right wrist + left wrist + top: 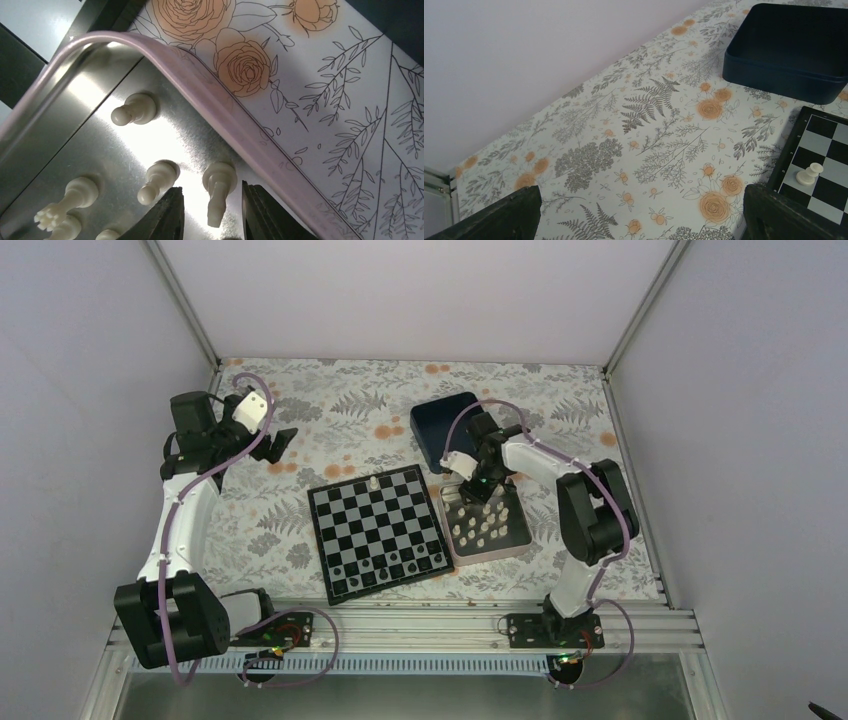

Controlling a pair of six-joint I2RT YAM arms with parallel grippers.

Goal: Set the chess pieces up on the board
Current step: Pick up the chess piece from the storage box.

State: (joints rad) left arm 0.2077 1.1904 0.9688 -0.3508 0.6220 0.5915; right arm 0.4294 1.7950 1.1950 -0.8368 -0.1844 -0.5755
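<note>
Cream chess piece (218, 192) sits between parted right fingers (167, 220); left fingers (499, 217) spread wide.

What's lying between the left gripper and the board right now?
Nothing but floral tablecloth between the left gripper and the board, seen in the top external view.

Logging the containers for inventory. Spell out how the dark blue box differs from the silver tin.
Colour: the dark blue box is matte navy; the silver tin is shiny bare metal with a pinkish rim.
Contents: the silver tin holds cream-white chess pieces; what shows of the dark blue box's inside is empty.
Depth: the dark blue box has taller walls; the silver tin looks shallower.
Both are open-topped and sit on the floral tablecloth.
</note>
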